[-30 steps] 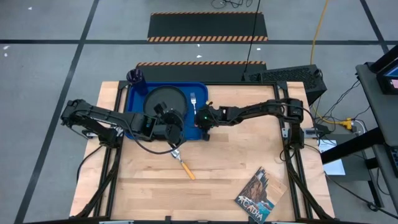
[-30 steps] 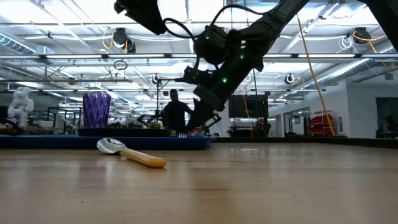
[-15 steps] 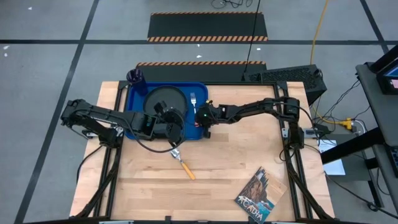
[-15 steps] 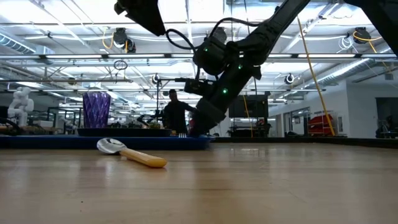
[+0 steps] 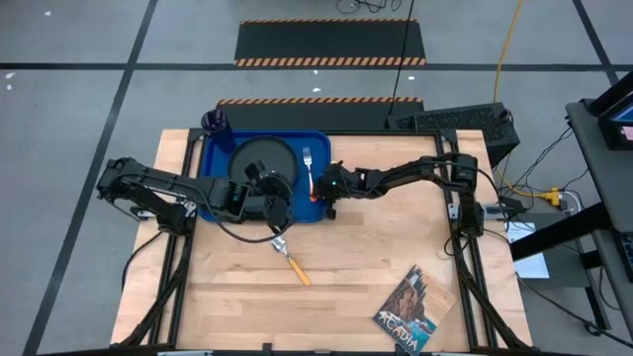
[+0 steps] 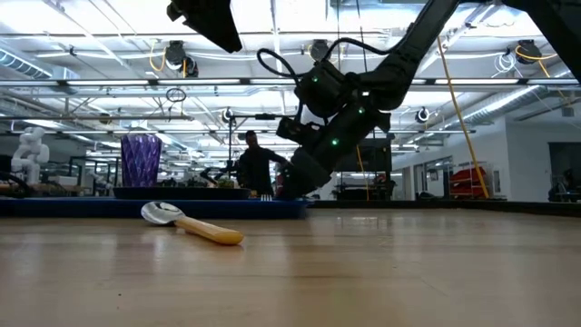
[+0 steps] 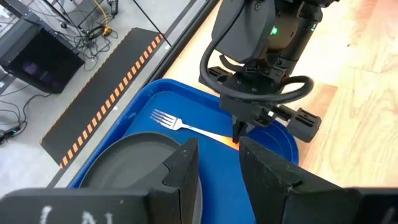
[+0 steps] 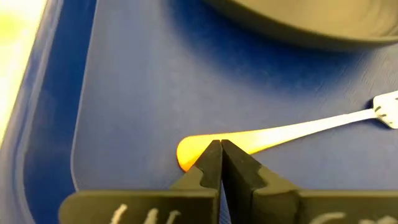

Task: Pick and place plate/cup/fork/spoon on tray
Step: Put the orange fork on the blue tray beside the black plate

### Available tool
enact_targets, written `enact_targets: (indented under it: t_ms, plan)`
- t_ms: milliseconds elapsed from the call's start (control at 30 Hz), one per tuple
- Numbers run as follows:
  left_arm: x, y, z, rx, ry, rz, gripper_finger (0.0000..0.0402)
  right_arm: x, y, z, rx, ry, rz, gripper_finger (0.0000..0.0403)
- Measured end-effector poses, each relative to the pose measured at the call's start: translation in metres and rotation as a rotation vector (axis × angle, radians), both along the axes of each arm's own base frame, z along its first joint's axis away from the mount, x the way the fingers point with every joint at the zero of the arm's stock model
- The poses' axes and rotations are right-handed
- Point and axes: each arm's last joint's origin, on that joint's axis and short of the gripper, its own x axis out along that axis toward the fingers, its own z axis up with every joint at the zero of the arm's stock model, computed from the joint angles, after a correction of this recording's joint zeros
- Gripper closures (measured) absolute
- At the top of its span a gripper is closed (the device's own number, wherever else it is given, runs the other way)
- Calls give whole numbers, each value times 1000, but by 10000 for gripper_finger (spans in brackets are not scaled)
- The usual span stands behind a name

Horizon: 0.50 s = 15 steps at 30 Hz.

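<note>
The blue tray (image 5: pixel 213 163) lies at the table's far left. On it are the black plate (image 5: pixel 265 158), the purple cup (image 5: pixel 218 124) at its far left corner, and the fork (image 5: pixel 308 158), flat near its right edge. The spoon (image 5: pixel 290 255) lies on the bare wood, near of the tray. My right gripper (image 8: pixel 221 152) is shut, pointing down at the free end of the fork's orange handle (image 8: pixel 186 152). My left gripper (image 7: pixel 217 162) is open and empty above the tray's near edge, beside the plate. My right gripper's shut fingertips (image 7: pixel 239 132) come slanting down from the table's right onto the free end of the fork's orange handle (image 7: pixel 231 140). Nothing is between the fingers. I cannot tell whether the tips touch the handle. The fork lies flat on the tray.
A book (image 5: pixel 413 310) lies at the table's near right. A black box (image 5: pixel 460 121) stands off the far right corner. A person (image 6: pixel 254 163) stands in the room behind. Bare wood lies between the spoon and the book.
My right gripper has drawn back a little toward the table's right edge and tipped, its fingertips staying low at the fork's handle end, which now shows from above. The fork, spoon and left gripper have kept their places.
</note>
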Motion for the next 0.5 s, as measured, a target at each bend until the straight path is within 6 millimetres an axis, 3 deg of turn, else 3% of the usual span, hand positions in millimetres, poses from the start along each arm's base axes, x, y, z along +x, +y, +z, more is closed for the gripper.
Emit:
enact_targets:
  t_ms: [500]
  plan:
    - [0,0,0,6,-5,4,282,6,-5,-17,29,-40,-13,403]
